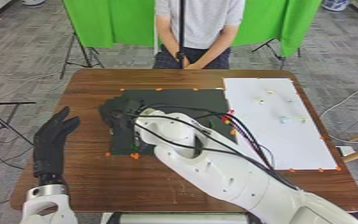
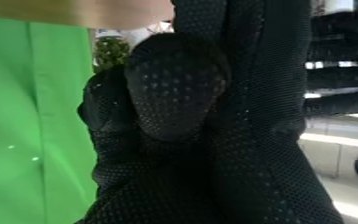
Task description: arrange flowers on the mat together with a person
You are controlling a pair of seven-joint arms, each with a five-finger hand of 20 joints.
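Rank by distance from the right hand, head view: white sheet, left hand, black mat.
From the right hand:
1. Black mat: nearest, the hand is over its left part.
2. Left hand: off to the left, beside the mat.
3. White sheet: farthest, on the table's right side, beyond the mat.

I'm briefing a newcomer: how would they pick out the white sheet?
Start with the brown table. Along its right side lies a long white sheet dotted with small pale pieces. Unlike the dark mat to its left, it is bright and reaches closer to the table's far edge.
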